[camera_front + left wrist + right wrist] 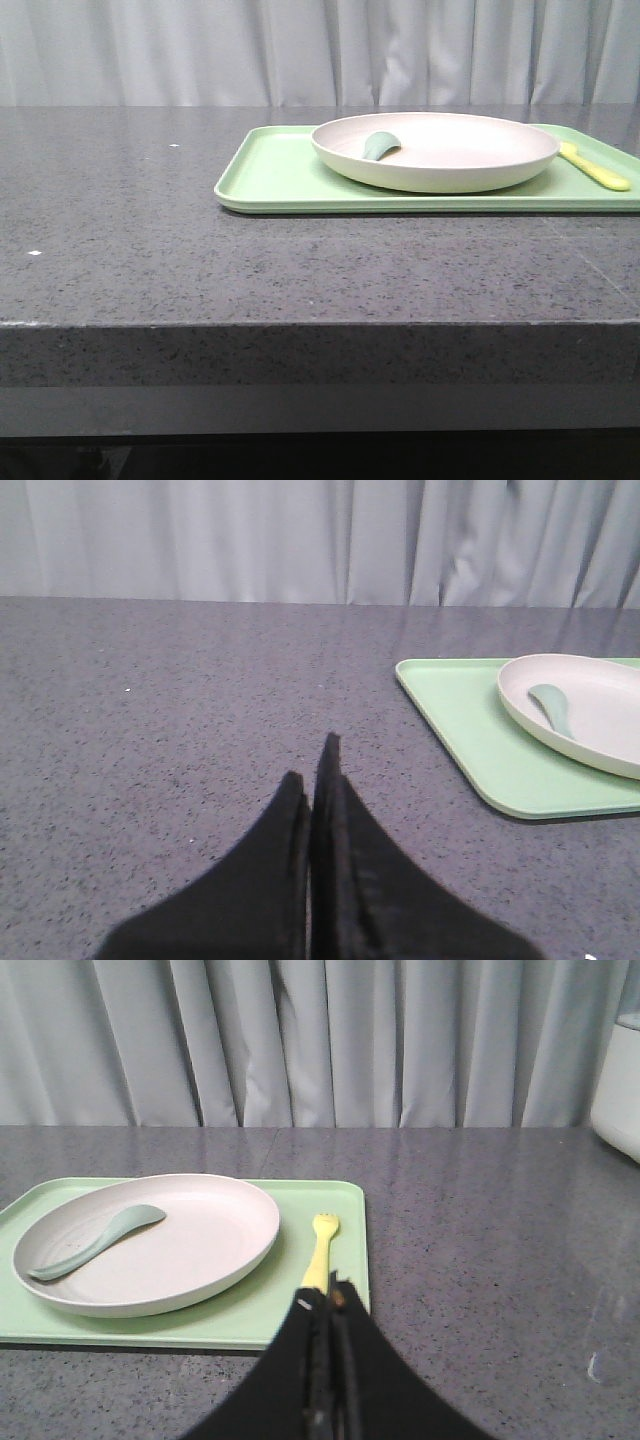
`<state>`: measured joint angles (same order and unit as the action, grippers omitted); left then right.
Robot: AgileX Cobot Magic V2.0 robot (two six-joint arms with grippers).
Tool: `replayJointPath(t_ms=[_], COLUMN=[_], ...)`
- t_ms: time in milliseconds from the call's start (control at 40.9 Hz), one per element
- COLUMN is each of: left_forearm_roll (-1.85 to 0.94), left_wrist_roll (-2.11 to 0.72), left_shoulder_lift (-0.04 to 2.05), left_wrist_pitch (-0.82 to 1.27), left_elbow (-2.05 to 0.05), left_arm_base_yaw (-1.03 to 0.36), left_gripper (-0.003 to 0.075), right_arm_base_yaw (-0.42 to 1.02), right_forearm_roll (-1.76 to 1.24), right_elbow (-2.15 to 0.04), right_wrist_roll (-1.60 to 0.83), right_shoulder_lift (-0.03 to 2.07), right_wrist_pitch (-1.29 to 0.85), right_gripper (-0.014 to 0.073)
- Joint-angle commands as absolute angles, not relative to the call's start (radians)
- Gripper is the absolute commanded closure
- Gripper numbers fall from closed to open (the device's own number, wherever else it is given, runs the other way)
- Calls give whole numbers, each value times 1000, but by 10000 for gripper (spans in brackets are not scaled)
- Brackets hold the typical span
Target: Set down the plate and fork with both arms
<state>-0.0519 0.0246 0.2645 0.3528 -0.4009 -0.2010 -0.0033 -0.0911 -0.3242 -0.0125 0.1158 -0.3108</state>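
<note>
Sitting on the green tray (270,175), the plate (450,160) has a small teal spoon (380,146) inside it. Just beside the plate, also on the tray, lies the yellow fork (321,1250). Both look put down already, so little seems left to do. The left gripper (315,770) and right gripper (328,1300) are closed and hold nothing, each apart from the plate.

The front view sits low at the table edge (300,330), facing forward, with the tray (270,180) at two o'clock. Each wrist view looks forward along the tabletop from close above: the left has the tray at two o'clock, the right at nine. All three share the tray, the plate (440,165) and the curtain (200,50).
</note>
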Motion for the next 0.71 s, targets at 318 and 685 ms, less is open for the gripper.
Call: replayJointPath(t_ms=[318, 685], left_forearm_roll=[-53, -53], left_wrist_roll=[25, 25], left_shoulder_lift=[-25, -27], left_wrist_pitch=[259, 102], left_elbow=[-148, 8], left_arm_base_yaw=[-33, -33], left_gripper=[738, 738], right_arm_base_yaw=[-8, -8], right_forearm_roll=[-83, -83], right_elbow=[-351, -351], right_wrist_roll=[-25, -25], right_shoulder_lift=[128, 128], right_wrist_pitch=[-222, -222], right_gripper=[661, 661])
